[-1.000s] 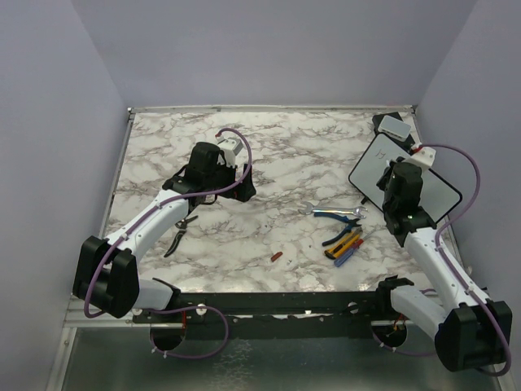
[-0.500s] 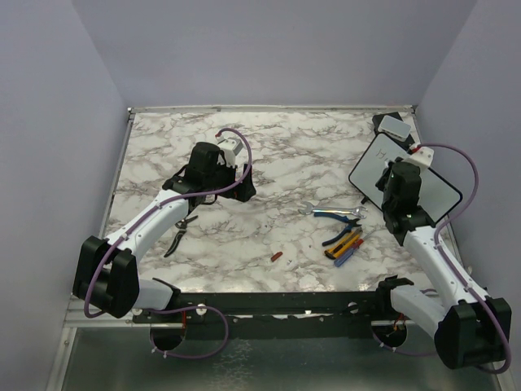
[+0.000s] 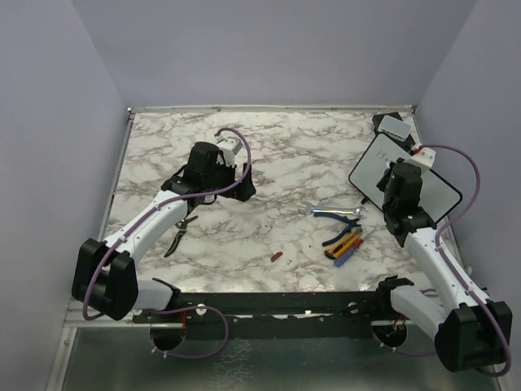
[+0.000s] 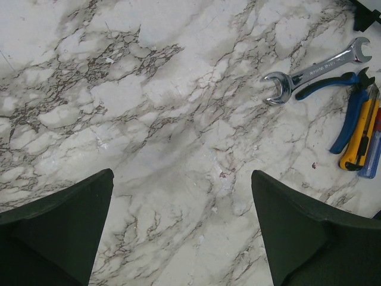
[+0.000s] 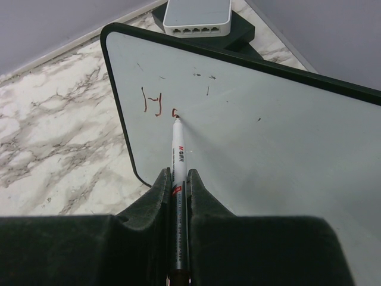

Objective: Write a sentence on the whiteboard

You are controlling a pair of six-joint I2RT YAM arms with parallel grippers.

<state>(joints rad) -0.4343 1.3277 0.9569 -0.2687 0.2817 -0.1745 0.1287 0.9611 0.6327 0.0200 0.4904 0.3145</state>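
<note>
Barely anything has changed in the last second: your right arm [image 3: 427,252] has kept its wrist in place over the whiteboard [image 3: 444,195], and your left arm [image 3: 155,220] sits where it was.

From the top camera, the whiteboard stands propped at a slant on the marble table [image 3: 285,138] at its far right side, turned at a diagonal. A grey-white block [image 3: 396,126] sits just beyond its far corner. Your right wrist hangs over the board's near-left part. A wrench [image 3: 334,212] and blue-handled pliers [image 3: 342,220] lie just off the board's left edge. Your left arm is well apart from the board, out toward the table's left.

On the left wrist camera, your left gripper [image 4: 181,174] is spread wide with only bare marble between its fingers. The wrench, the pliers and a yellow knife [image 4: 360,137] show at the right of that view.

On the right wrist camera, your right gripper [image 5: 177,179] is clamped on a marker [image 5: 178,152]. The marker's tip touches the board's surface, right at the end of a few red strokes [image 5: 152,102] near the board's upper-left corner. The block shows just past the board's far edge.
</note>
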